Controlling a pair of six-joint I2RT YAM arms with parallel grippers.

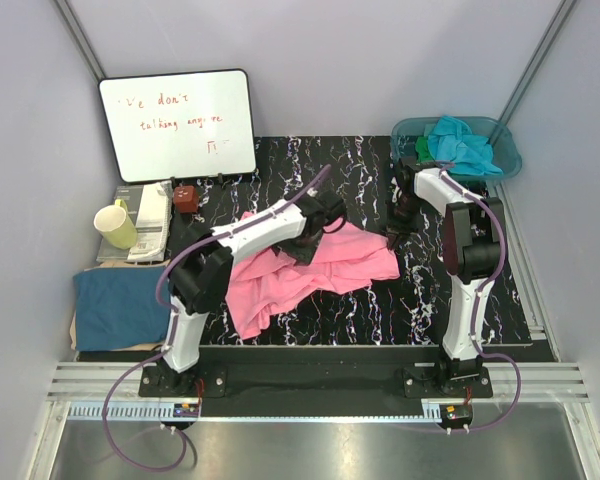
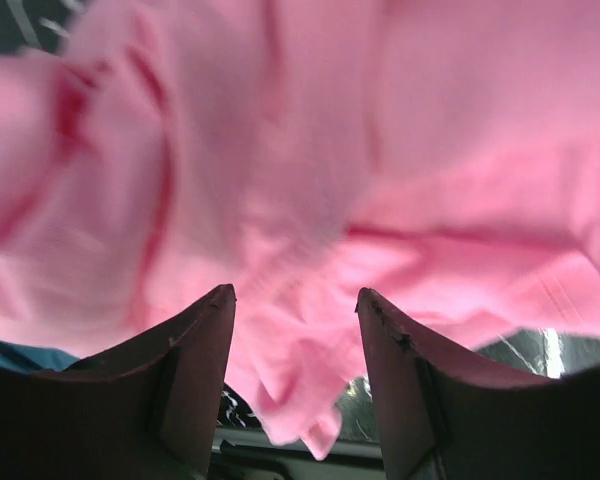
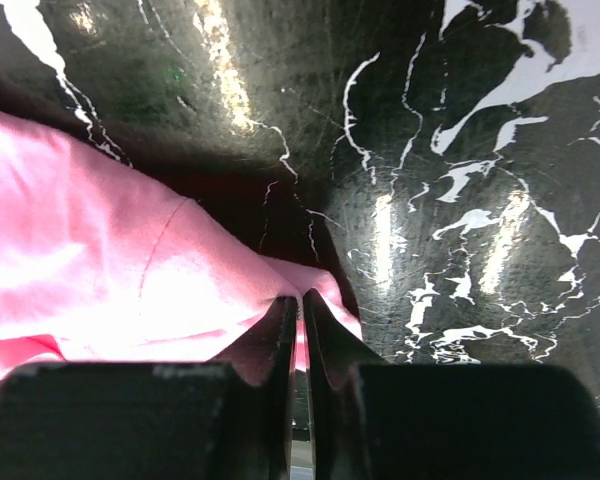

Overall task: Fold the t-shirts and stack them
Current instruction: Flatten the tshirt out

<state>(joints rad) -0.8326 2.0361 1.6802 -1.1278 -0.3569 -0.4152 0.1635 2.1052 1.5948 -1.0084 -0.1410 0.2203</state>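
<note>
1 pink tee [image 1: 350, 262] edge in R claw [image 3: 300, 297].

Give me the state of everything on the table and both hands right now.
pink shirt: unfolded, rumpled mid-table
turquoise shirt: bunched up in the basin
blue shirt: lying flat at the far left
basin: upright, holding shirts
mug: upright
left hand: open, over the pink shirt
right hand: shut on the pink shirt's edge

Pink t-shirt [image 1: 352, 262] is matt cloth; tabletop [image 1: 430, 300] glossy.
</note>
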